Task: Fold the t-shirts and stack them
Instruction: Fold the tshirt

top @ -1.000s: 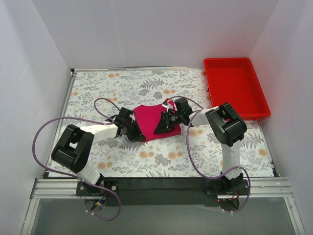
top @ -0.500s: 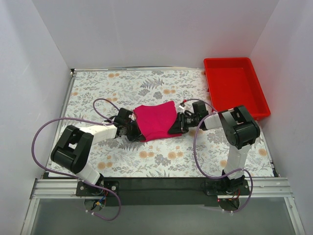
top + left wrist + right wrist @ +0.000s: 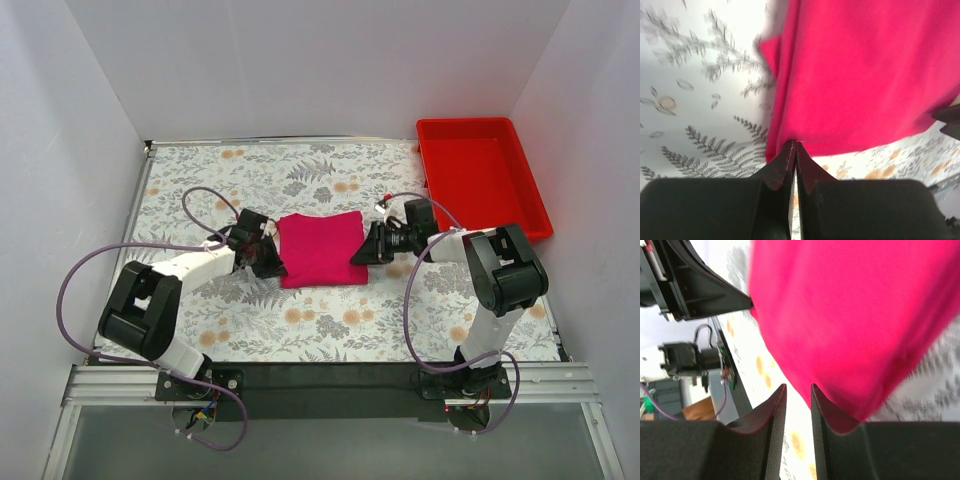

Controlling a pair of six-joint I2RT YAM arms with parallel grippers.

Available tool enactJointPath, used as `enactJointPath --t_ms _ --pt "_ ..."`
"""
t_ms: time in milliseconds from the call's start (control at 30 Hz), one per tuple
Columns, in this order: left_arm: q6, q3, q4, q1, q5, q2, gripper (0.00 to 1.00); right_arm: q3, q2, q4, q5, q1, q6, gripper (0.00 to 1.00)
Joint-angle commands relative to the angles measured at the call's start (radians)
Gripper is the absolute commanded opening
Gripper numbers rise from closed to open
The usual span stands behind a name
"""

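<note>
t-shirt: the magenta-pink t-shirt (image 3: 320, 250) lies folded into a flat rectangle at the middle of the floral table (image 3: 230, 170).
left gripper (image 3: 794, 146): mine, slightly open, tips touching the shirt's left edge by its near corner; i cannot tell whether fabric is pinched.
right gripper (image 3: 797, 386): mine, parted by a narrow gap, nothing between, tips at the shirt's right edge.
red bin (image 3: 480, 175): far right corner, well apart.

Floral table (image 3: 250, 170) bears folded t-shirt (image 3: 320, 250) (red bin (image 3: 480, 175) too).
</note>
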Motion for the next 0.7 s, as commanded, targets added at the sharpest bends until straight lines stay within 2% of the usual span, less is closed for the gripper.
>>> enactJointPath --t_ms 0,133,367,533,667 --pt "0.044 0.153 -0.051 0.016 -0.081 -0.047 0.06 0.145 -0.067 -0.022 0.042 -0.007 0.004 0.29" --pt "0.054 0.294 -0.022 0.057 -0.081 0.028 0.08 0.289 -0.032 -0.029 0.157 -0.007 0.024 0.29" --pt "0.084 0.527 0.009 0.112 -0.063 0.290 0.08 0.500 0.133 -0.025 0.284 -0.010 0.075 0.29" --pt "0.080 0.574 0.027 0.142 -0.063 0.445 0.07 0.552 0.265 -0.022 0.346 -0.023 0.102 0.29" --pt "0.064 0.566 0.043 0.165 -0.057 0.506 0.07 0.529 0.321 -0.020 0.374 -0.045 0.099 0.29"
